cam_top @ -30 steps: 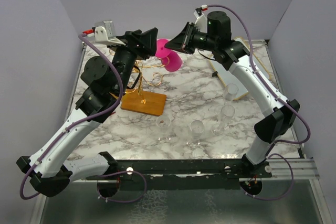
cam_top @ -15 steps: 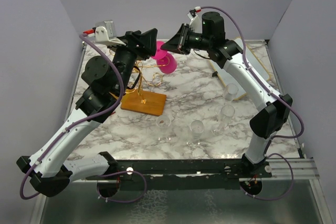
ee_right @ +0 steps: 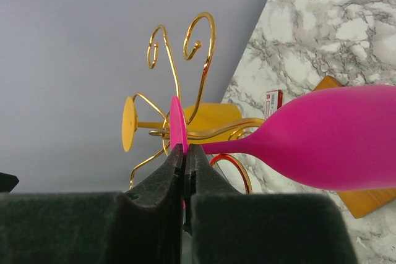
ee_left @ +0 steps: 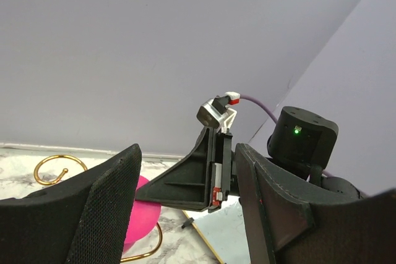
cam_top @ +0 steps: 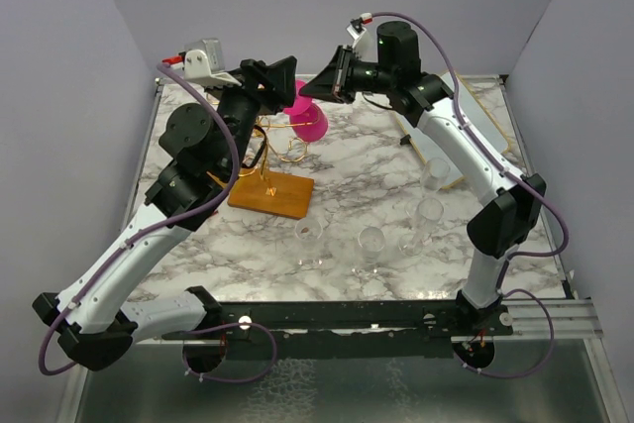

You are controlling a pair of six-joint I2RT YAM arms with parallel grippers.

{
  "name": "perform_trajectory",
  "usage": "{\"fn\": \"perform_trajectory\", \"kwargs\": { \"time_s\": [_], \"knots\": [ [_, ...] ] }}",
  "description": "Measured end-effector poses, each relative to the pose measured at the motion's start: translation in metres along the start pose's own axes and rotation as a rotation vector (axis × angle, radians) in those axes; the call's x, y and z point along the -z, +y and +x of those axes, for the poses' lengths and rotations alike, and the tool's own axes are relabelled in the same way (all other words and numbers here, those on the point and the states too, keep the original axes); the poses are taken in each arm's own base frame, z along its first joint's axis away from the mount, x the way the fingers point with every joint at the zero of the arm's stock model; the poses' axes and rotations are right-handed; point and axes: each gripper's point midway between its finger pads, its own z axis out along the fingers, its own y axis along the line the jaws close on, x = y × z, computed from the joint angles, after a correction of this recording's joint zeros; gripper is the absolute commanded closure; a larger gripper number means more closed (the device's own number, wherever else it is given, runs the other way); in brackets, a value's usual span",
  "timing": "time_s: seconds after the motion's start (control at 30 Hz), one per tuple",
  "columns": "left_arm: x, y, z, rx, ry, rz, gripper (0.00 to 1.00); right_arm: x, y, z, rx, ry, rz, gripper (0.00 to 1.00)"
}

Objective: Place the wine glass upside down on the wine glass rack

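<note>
Right gripper (ee_right: 185, 151): clenched on the glass's foot (ee_right: 177, 122), the thin pink disc pinched edge-on between the two fingertips.
Glass (cam_top: 310, 119): pink, held off the table (cam_top: 367, 160) at the far left-centre, above the rack and not resting on it. From above, the bowl hangs lower than the foot, its mouth facing the near right.
Stem: in the right wrist view it runs level from the foot to the bowl (ee_right: 337, 137), crossing in front of several gold arms. Whether it touches any wire cannot be told.
Rack (cam_top: 267, 185): gold wire with curled arms rising from a central post, standing on an orange-brown base (ee_right: 364, 200) on the marble top, just below and left of the glass.
Left gripper (cam_top: 289, 78): released, its fingers (ee_left: 105, 208) spread wide, gripping nothing. It sits high at the rack's far side and faces the right gripper, with the glass between them.
Clear glasses (cam_top: 370, 243): four stand upright on the near-right part of the table, well apart from the rack.
</note>
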Motion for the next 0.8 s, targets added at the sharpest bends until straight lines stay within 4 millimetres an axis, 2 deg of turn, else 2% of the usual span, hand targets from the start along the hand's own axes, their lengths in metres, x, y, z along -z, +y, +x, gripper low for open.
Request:
{"fn": "perform_trajectory", "kwargs": {
  "time_s": [0.27,0.57,0.8],
  "knots": [
    [-0.002,0.002,0.004,-0.006,0.008,-0.009,0.36,-0.003,0.001,0.014,-0.006,0.076,-0.043,0.99],
    [-0.002,0.002,0.005,-0.007,0.009,-0.013,0.36,-0.001,0.005,0.019,0.007,0.108,-0.069,0.99],
    [-0.002,0.003,0.005,-0.007,0.010,-0.014,0.35,0.002,-0.004,0.024,-0.006,0.103,-0.029,0.99]
  ]
}}
